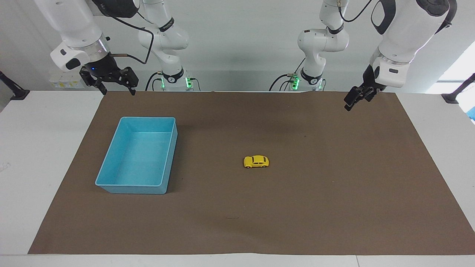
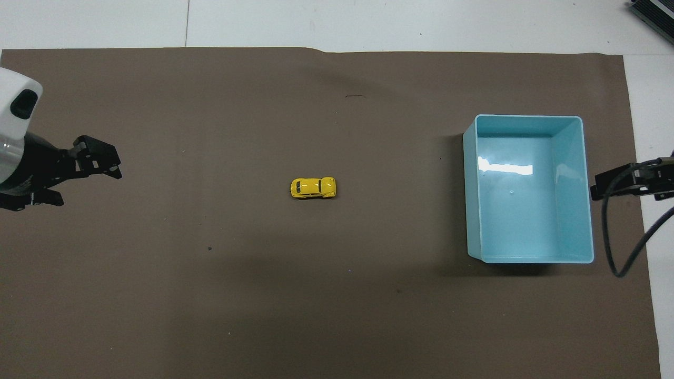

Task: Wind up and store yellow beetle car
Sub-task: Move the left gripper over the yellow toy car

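Overhead view showed you the yellow car (image 2: 313,188) sitting alone mid-mat on the tabletop (image 2: 368,23), well apart from both arms. Your left end effector (image 1: 357,98) hung over the mat's (image 1: 334,193) edge at its own end; it was spread. Your right end effector (image 1: 111,83), fingers spread, waited beside the blue bin (image 1: 111,159). Bare mat surrounded the car.

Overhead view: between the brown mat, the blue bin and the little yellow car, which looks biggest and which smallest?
1. brown mat, covering most of the view
2. blue bin
3. yellow beetle car, by far the smallest
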